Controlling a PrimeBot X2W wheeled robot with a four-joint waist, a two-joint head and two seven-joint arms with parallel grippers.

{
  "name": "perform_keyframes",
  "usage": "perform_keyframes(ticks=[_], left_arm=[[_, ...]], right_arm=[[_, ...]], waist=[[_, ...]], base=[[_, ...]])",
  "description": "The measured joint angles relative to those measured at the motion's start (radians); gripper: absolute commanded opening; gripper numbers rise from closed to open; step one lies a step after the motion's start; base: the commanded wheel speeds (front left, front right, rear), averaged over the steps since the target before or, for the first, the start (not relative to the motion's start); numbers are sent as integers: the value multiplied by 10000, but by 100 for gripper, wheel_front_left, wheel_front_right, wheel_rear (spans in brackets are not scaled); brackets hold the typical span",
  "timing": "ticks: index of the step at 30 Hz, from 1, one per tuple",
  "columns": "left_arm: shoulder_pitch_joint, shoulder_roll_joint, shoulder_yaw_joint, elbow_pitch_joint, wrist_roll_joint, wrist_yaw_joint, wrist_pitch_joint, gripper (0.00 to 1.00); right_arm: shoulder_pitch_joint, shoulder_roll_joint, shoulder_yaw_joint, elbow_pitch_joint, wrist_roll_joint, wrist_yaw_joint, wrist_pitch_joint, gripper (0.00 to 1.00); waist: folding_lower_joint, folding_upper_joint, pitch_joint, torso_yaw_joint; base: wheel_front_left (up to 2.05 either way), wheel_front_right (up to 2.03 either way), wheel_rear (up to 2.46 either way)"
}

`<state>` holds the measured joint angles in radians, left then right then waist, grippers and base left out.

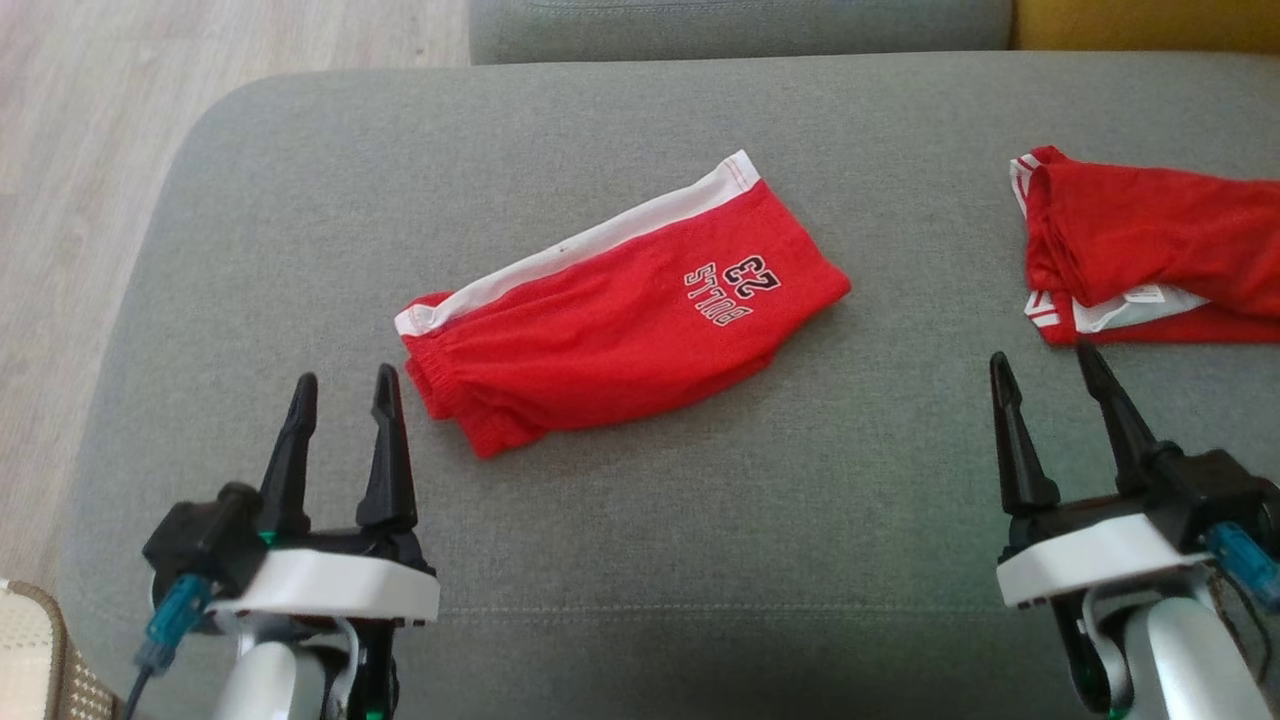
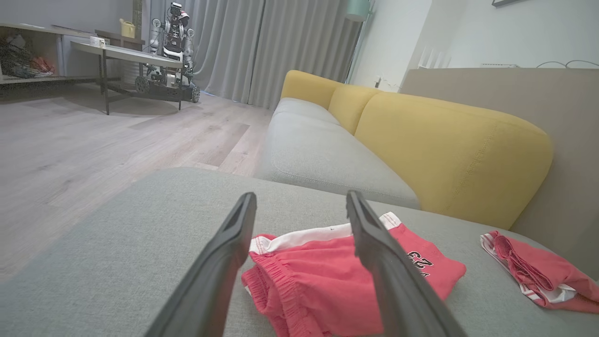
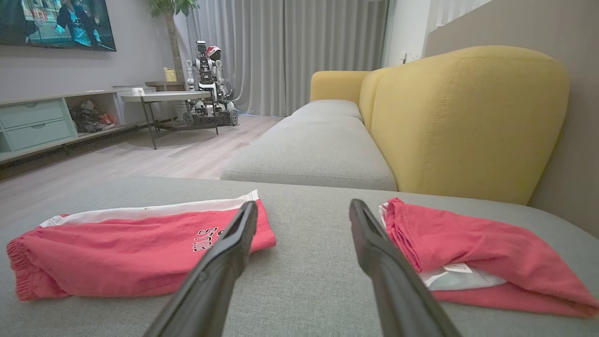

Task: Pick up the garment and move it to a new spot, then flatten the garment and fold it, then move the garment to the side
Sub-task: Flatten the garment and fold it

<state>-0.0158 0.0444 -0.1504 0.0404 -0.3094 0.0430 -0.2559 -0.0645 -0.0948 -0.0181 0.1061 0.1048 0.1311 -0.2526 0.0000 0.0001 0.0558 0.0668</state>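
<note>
While left gripper [image 1: 345, 382] gapes, red shorts [image 1: 620, 310] just beside

Shorts [image 1: 620, 310]: red, white band along the far edge, lying folded and slanted mid-cushion; the black print "BULLS 23" reads upside down; gathered waistband end points lower left.
Left gripper [image 1: 345, 378]: lower left, fingers spread, empty, tips just beside the waistband end, not touching.
Right gripper [image 1: 1041, 355]: lower right, fingers spread, empty; one tip is at the second garment's near edge, contact unclear.
Second garment [image 1: 1150, 250]: red and white, bunched, cut by the right edge, well apart from the shorts.
Cushion [image 1: 700, 560]: grey fabric.
Floor [image 1: 70, 150]: pale wood, left.
</note>
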Motion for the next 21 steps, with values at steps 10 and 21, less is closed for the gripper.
perform_keyframes(ticks=[10, 21], left_arm=[[99, 8, -290, -44, 144, 12, 0, 100], [-80, 12, -694, -10, 163, 12, 0, 100]], right_arm=[[126, 79, 48, 180, -6, 0, 0, 100], [-973, 282, 217, 2366, 3722, 0, 426, 100]], waist=[[0, 0, 81, 73], [0, 0, 608, 935]], base=[[0, 0, 0], [0, 0, 0]])
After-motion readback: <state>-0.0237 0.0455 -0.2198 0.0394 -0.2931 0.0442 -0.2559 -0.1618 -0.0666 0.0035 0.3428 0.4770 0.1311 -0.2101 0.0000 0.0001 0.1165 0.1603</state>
